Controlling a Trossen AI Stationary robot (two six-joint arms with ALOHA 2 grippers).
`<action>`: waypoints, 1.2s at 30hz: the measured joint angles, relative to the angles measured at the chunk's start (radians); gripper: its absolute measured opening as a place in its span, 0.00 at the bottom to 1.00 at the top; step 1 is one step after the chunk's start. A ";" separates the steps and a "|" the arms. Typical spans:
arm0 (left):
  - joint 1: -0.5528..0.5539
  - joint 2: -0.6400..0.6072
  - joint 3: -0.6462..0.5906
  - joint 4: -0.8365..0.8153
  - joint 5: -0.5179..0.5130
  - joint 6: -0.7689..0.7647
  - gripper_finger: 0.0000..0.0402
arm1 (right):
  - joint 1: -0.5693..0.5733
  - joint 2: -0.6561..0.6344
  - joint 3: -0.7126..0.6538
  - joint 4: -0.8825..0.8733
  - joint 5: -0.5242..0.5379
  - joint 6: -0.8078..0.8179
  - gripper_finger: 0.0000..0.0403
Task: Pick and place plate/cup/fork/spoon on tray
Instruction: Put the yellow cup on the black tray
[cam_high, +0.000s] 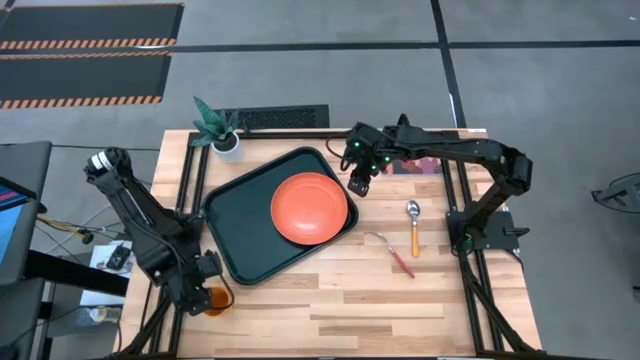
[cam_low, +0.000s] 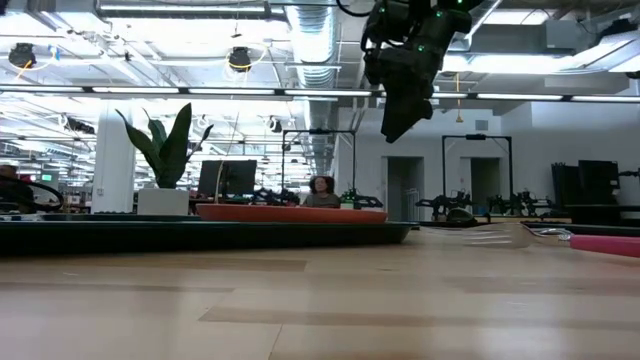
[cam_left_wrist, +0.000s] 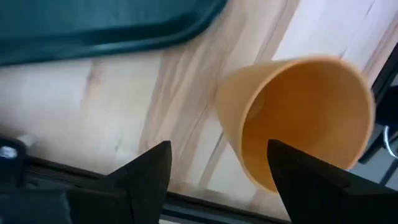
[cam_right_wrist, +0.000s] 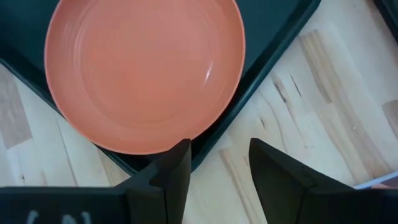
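Filling the left wrist view, the cup (cam_left_wrist: 292, 118) stands upright at the table's near edge beside the tray (cam_high: 240, 215), the left gripper (cam_left_wrist: 214, 171) spread apart in front of it, presumably lining up a grasp. Right gripper (cam_high: 360, 183), fingers parted and empty, hangs above the tray's edge; the plate (cam_high: 309, 207) sits alone in the tray, spoon (cam_high: 414, 226) and fork (cam_high: 392, 254) on the wood.

The left gripper (cam_high: 212, 297) sits at the lower left of the high view, fingers apart. The right gripper (cam_high: 359, 186) hangs upper centre, raised, fingers parted.
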 joint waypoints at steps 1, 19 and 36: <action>0.000 0.000 -0.011 0.014 0.007 -0.004 0.62 | 0.000 0.000 0.000 0.000 -0.003 0.000 0.46; 0.011 0.000 -0.031 0.200 0.082 -0.147 0.02 | -0.003 0.000 0.000 0.026 -0.003 -0.003 0.43; 0.348 -0.003 0.252 -0.210 -0.086 -0.495 0.00 | -0.001 0.000 0.000 0.052 -0.003 0.008 0.43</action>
